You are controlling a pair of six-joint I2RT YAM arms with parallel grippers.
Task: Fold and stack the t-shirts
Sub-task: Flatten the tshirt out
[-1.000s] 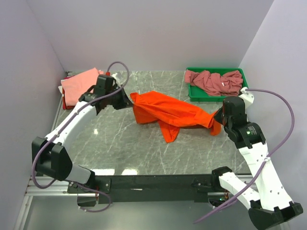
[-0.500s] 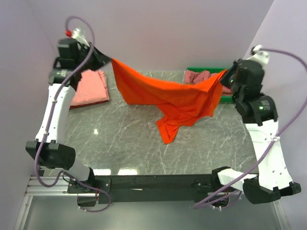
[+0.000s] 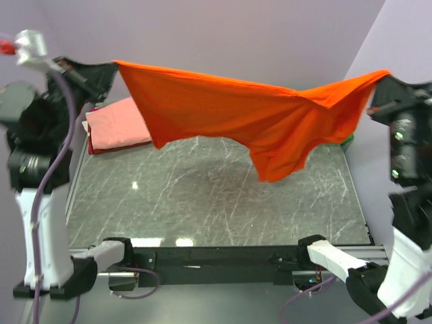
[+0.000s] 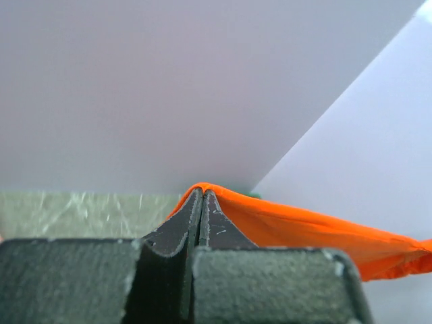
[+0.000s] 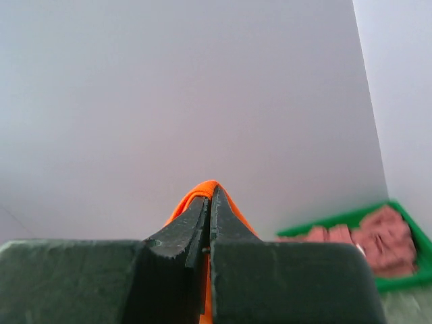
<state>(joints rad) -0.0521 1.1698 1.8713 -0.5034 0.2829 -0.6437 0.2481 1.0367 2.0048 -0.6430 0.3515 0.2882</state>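
Observation:
The bright orange t-shirt (image 3: 236, 115) hangs stretched in the air, high above the table, between both grippers. My left gripper (image 3: 116, 65) is shut on its left corner; the cloth wraps the closed tips in the left wrist view (image 4: 270, 223). My right gripper (image 3: 385, 74) is shut on its right corner, with orange cloth over the tips in the right wrist view (image 5: 202, 190). A folded salmon-pink t-shirt (image 3: 116, 125) lies at the table's back left. Dusty rose t-shirts (image 5: 378, 239) lie crumpled in the green bin.
The green bin (image 5: 337, 219) stands at the back right, mostly hidden behind the orange shirt in the top view (image 3: 347, 140). The marble table (image 3: 202, 196) lies under the hanging shirt. Walls close in at the back and both sides.
Both arms have risen high and spread apart. The orange shirt went from lying on the table to hanging fully off it, stretched wide between the grippers.

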